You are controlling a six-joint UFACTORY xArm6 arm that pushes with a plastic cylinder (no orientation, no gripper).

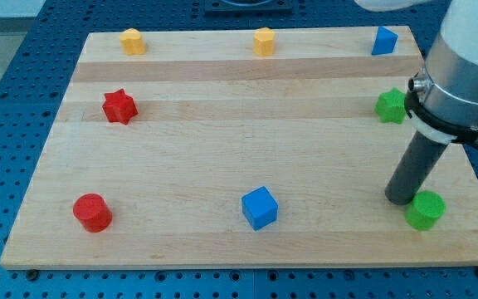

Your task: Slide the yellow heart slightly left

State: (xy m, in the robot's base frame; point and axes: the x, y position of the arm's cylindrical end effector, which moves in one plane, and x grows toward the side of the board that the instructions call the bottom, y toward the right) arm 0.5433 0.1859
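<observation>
Tip [400, 199] planted on board [222, 158] near view's right edge, just left of green cylinder [425, 210], nearly touching. No claw fitted, just the plain rod, so nothing to spread or close. Green star [391, 106] above, near right edge. Blue cube [260, 208] at bottom middle; red cylinder [92, 213] bottom left; red star [119, 106] at left. Along top edge: blue block [383, 41] right, yellow hexagon-like block [263, 41] middle, yellow heart [132, 41] far left, well apart from tip.

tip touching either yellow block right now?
No: my tip sits beside the green cylinder, far from both yellow blocks at the view's top.
</observation>
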